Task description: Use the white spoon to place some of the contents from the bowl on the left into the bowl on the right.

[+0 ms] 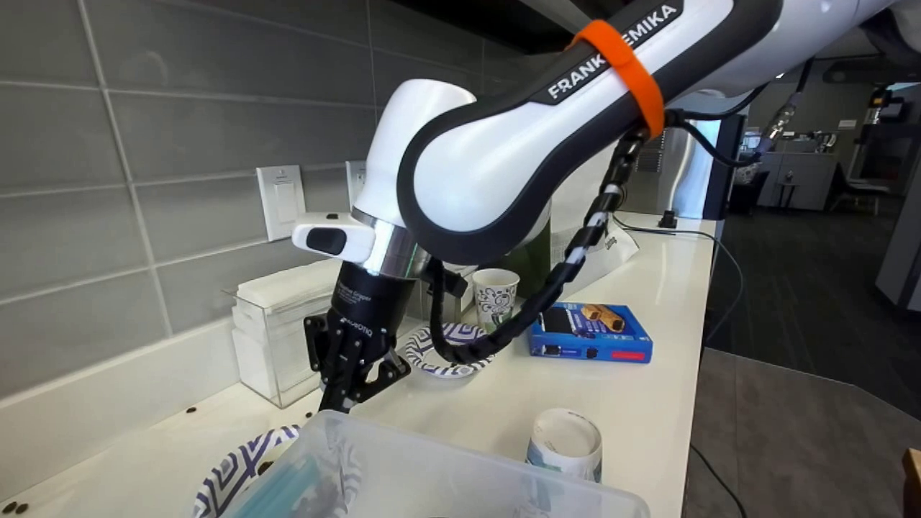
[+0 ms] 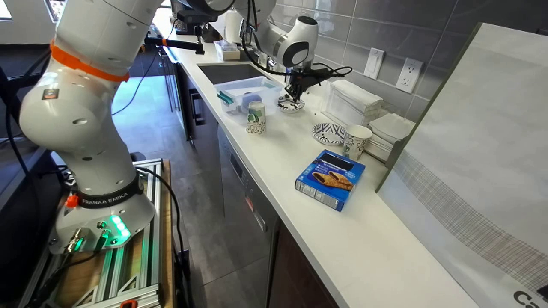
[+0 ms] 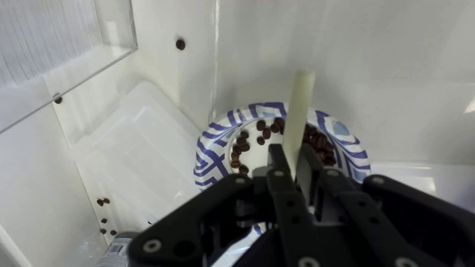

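Observation:
My gripper (image 3: pixel 292 157) is shut on the pale handle of the white spoon (image 3: pixel 300 104). The handle sticks out past the fingertips, and the spoon's scoop end is hidden behind the fingers. The gripper is over a blue-and-white patterned bowl (image 3: pixel 213 159) that holds dark coffee beans (image 3: pixel 321 142). This bowl also shows in both exterior views (image 1: pixel 223 475) (image 2: pixel 291 110), under the gripper (image 2: pixel 296 96). A second patterned bowl (image 2: pixel 329 134) stands nearer the blue box; it also shows in an exterior view (image 1: pixel 421 360), partly behind the cable. I see no beans in it.
A clear plastic bin (image 1: pixel 468 460) stands beside the bean bowl. A clear napkin holder (image 2: pixel 346 105) stands by the wall. Paper cups (image 2: pixel 257 117) (image 2: pixel 356 141), a blue box (image 2: pixel 329 177) and a large paper bag (image 2: pixel 471 149) are on the counter. Loose beans (image 3: pixel 180 44) lie near the wall.

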Controlling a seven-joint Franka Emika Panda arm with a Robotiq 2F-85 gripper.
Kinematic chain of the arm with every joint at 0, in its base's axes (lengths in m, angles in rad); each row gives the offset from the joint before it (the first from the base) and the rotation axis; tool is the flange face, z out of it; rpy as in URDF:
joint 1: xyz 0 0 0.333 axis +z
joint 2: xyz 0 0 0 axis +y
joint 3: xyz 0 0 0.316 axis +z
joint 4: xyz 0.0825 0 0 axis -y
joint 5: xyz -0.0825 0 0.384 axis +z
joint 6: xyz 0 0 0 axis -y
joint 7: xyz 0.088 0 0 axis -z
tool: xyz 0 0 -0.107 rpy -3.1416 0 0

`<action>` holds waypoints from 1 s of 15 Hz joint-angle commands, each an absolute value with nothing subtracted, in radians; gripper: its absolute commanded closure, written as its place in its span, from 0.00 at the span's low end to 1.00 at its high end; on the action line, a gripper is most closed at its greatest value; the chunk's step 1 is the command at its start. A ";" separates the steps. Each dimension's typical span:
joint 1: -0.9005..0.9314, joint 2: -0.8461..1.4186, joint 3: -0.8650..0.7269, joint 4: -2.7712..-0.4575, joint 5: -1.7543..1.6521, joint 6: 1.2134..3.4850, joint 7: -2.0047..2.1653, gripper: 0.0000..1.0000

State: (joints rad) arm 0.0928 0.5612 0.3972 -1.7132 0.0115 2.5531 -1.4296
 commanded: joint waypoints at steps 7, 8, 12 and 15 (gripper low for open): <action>-0.031 0.329 0.467 -2.136 0.246 2.929 -1.360 0.97; -0.055 0.310 0.497 -2.177 0.305 2.975 -1.377 0.97; -0.213 0.278 0.718 -2.289 0.557 3.156 -1.410 0.97; -0.343 0.283 0.892 -2.326 0.671 3.257 -1.397 0.97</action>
State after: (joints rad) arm -0.2218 0.3087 0.7464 -2.2652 0.5683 3.1838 -1.3929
